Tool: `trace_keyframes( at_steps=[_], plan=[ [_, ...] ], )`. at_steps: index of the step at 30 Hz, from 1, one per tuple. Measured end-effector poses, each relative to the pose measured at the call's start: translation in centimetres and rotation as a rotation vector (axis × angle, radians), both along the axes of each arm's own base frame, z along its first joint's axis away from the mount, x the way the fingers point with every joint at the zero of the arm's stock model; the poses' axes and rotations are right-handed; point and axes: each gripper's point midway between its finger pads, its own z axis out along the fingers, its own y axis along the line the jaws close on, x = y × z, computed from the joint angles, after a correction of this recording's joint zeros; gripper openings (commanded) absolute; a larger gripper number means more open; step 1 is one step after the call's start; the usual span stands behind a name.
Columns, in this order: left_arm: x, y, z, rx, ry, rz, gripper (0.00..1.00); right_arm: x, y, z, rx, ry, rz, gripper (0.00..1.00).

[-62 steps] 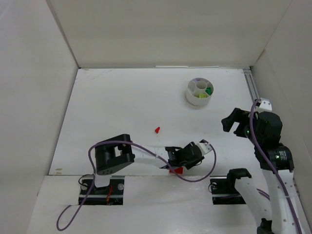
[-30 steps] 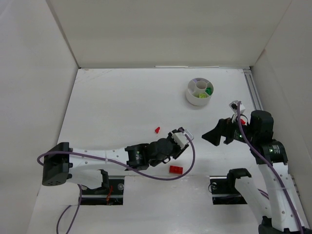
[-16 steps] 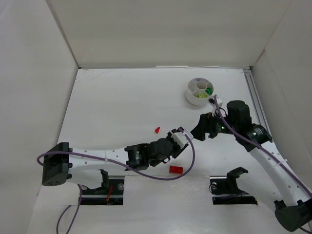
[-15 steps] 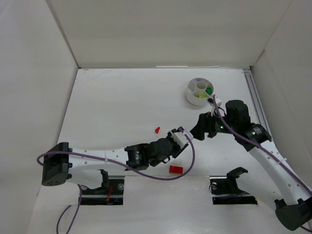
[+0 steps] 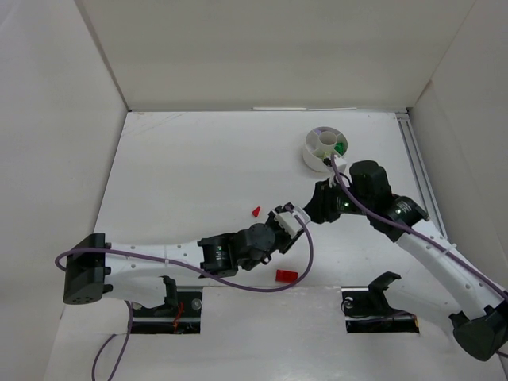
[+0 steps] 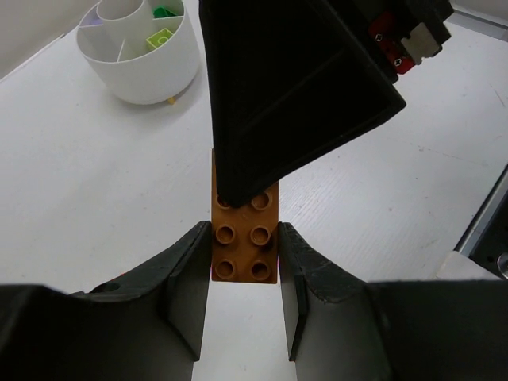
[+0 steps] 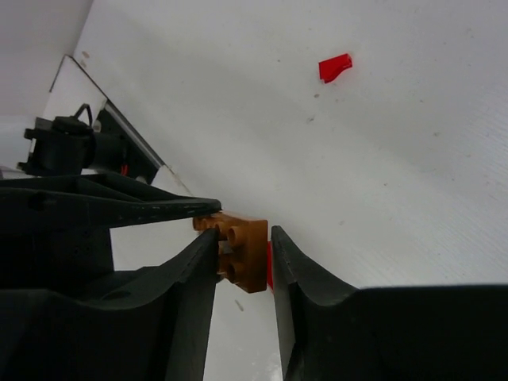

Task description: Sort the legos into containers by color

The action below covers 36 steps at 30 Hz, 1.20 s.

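Holding the orange-brown brick [image 6: 246, 238] above the bench [image 5: 198, 167], the left hand [image 6: 244, 258] is closed on it. Both fingers [image 6: 189, 278] press the long sides of its near end. Studs face the wrist camera, two across.

Right hand [image 7: 243, 232] meets it from the opposite side. From the left wrist, its dark finger covers the brick's far end. From the right wrist, the brick sits between the two fingers, one touching or nearly so, a thin sliver of red showing past the other. Cannot tell whether this hand presses the brick or only brackets it.

Overhead: the two hands meet mid-bench, right of centre, arms reaching in from either side. The brick itself is hidden between them there.

Round white dish [image 5: 324, 149] stands toward the far right, just beyond the right arm's wrist, apart from both hands. Wedge sections ring a central cup. A green brick [image 6: 165, 12] and a lime brick [image 6: 160, 38] lie close together inside.

Loose on the bench: small red piece [image 5: 256, 212] just left of the hands; flat red brick [image 5: 286, 275] near the front edge, below them.

Purple cable [image 5: 305, 258] loops from the left arm.

Writing: red and white plugs [image 6: 401, 49] on the right hand carry tiny marks, too small to read
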Motion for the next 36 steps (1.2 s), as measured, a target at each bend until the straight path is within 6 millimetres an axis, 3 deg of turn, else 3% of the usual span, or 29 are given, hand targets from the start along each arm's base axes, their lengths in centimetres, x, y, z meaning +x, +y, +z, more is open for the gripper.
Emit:
trace_keyframes(
  at_steps=[2, 5, 6, 9, 10, 14, 18, 23, 26, 28, 32, 36],
  plan=[
    [0.1, 0.1, 0.0, -0.001, -0.006, 0.007, 0.22, -0.1, 0.6, 0.5, 0.022, -0.015, 0.022, 0.27],
    [0.5, 0.5, -0.2, 0.009, -0.018, 0.032, 0.23, -0.1, 1.4, 1.2, 0.054, -0.037, 0.044, 0.03],
    [0.7, 0.7, -0.1, 0.011, -0.024, 0.043, 0.36, 0.0, 1.6, 1.3, 0.06, -0.039, 0.047, 0.0],
    [1.0, 0.8, 0.3, -0.003, -0.035, 0.065, 0.49, 0.1, 2.1, 1.3, 0.064, -0.037, 0.063, 0.0],
    [1.1, 0.8, 0.6, -0.018, -0.038, 0.072, 0.63, 0.1, 2.3, 1.4, 0.065, -0.04, 0.071, 0.0],
    [1.4, 0.8, 1.7, -0.068, -0.043, 0.095, 0.93, 0.9, 2.7, 2.2, 0.059, -0.065, 0.069, 0.0],
    [2.5, 1.4, 2.8, -0.135, -0.009, 0.119, 1.0, 2.9, 2.0, 3.1, 0.046, -0.106, 0.013, 0.0],
    [8.8, 5.0, 3.1, -0.252, 0.104, 0.241, 1.0, 7.4, -1.2, 2.9, -0.012, -0.134, -0.141, 0.0],
    [12.9, 8.7, 1.7, -0.31, 0.219, 0.356, 1.0, 11.1, -3.8, 2.4, -0.083, -0.14, -0.263, 0.0],
    [15.0, 11.2, -0.4, -0.331, 0.342, 0.436, 1.0, 13.8, -5.5, 2.3, -0.139, -0.151, -0.344, 0.0],
    [16.9, 12.9, -4.4, -0.311, 0.54, 0.503, 0.98, 19.5, -7.8, 3.2, -0.251, -0.19, -0.469, 0.0],
    [16.9, 13.2, -10.9, -0.214, 0.744, 0.563, 0.98, 25.3, -9.4, 3.7, -0.341, -0.239, -0.567, 0.0]
  ],
)
